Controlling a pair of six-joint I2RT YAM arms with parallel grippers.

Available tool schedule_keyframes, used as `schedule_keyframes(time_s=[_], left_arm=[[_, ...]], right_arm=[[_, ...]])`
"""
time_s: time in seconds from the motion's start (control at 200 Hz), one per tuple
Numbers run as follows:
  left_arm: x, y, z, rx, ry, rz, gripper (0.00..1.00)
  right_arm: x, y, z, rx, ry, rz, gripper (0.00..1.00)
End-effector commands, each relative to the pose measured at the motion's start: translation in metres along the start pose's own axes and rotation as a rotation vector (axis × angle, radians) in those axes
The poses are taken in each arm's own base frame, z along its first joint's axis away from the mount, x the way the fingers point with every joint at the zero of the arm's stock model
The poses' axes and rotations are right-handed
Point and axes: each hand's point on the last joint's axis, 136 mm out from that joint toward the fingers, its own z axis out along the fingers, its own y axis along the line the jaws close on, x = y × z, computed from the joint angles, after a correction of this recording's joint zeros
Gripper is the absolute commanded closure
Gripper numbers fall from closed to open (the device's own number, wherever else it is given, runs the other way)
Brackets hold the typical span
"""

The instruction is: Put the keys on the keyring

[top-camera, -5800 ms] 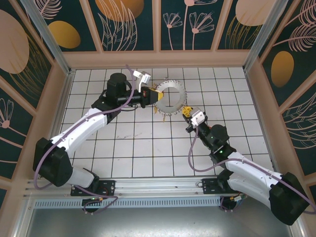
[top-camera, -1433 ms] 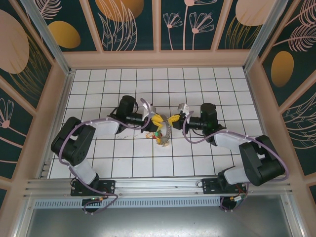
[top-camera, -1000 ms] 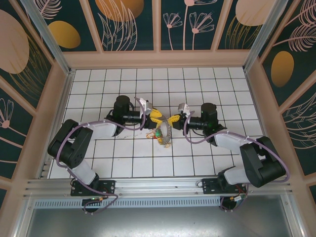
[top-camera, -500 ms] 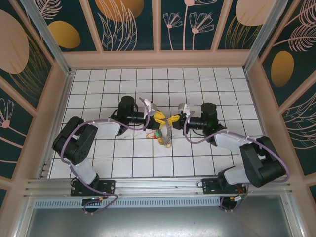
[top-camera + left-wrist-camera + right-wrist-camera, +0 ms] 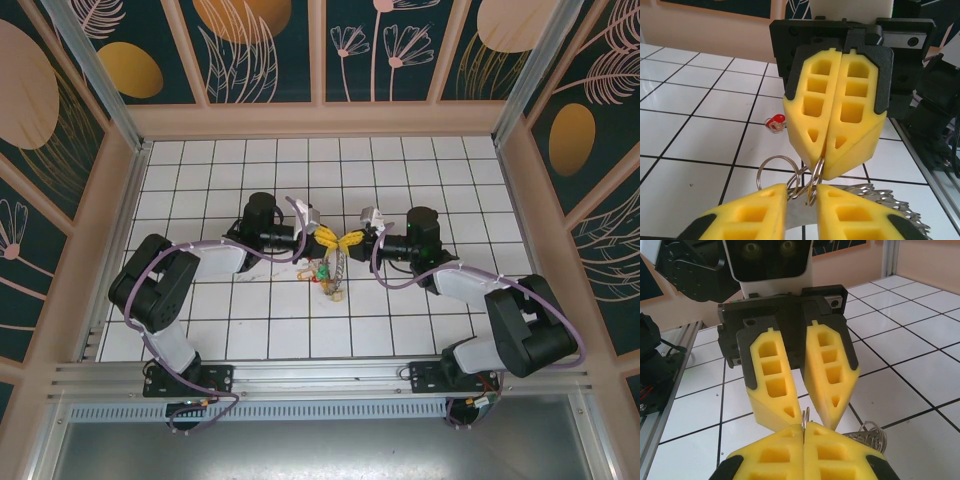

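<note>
At the middle of the tiled table [image 5: 250,320], the keyring [image 5: 336,268] shows edge-on from above, its long axis pointing toward the near edge, with the right gripper [image 5: 350,241] clenched on a thin wire ring [image 5: 805,416] and the left gripper [image 5: 326,237] narrowly parted around it, its grip unclear.

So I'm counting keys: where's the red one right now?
Left wrist view: the red key lies on the white tiles, picture-left of the right gripper, not touching it.

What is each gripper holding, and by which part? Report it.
Right gripper pinches a thin metal ring by its rim. Left gripper flanks that ring; its hold cannot be told.
</note>
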Motion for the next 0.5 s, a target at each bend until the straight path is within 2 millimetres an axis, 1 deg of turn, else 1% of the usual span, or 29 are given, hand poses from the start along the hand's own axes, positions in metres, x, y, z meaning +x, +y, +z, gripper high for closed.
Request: schedule_keyframes(time_s=[0.0, 0.07, 0.145, 0.21, 0.225, 0.28, 0.36, 0.435, 0.495], left_arm=[[-0.003, -0.005, 0.005, 0.04, -0.005, 0.017, 0.89], [-0.004, -0.005, 0.004, 0.027, -0.004, 0.024, 1.0], [-0.007, -0.004, 0.002, 0.005, -0.005, 0.044, 1.0], [-0.003, -0.001, 0.001, -0.031, 0.009, 0.054, 1.0], [-0.011, -0.002, -0.002, -0.046, 0.001, 0.077, 1.0], [-0.012, 0.0, -0.006, -0.088, 0.011, 0.108, 1.0], [-0.01, 0.006, -0.012, -0.165, 0.048, 0.132, 1.0], [0.001, 0.015, -0.016, -0.233, 0.119, 0.124, 1.0], [0.011, 0.018, -0.02, -0.265, 0.17, 0.1, 1.0]], right_arm=[[-0.024, 0.003, 0.004, -0.029, -0.055, -0.063, 1.0], [-0.021, 0.002, 0.004, -0.018, -0.044, -0.059, 1.0], [-0.013, -0.002, 0.003, 0.015, -0.002, -0.063, 1.0], [-0.004, -0.007, 0.003, 0.052, 0.062, -0.074, 0.86], [-0.004, -0.008, 0.002, 0.061, 0.075, -0.083, 0.83], [0.0, -0.013, -0.001, 0.101, 0.117, -0.098, 0.75], [0.002, -0.021, -0.009, 0.181, 0.154, -0.134, 0.71], [0.003, -0.025, -0.015, 0.223, 0.172, -0.149, 0.71], [0.003, -0.027, -0.017, 0.243, 0.178, -0.139, 0.7]])
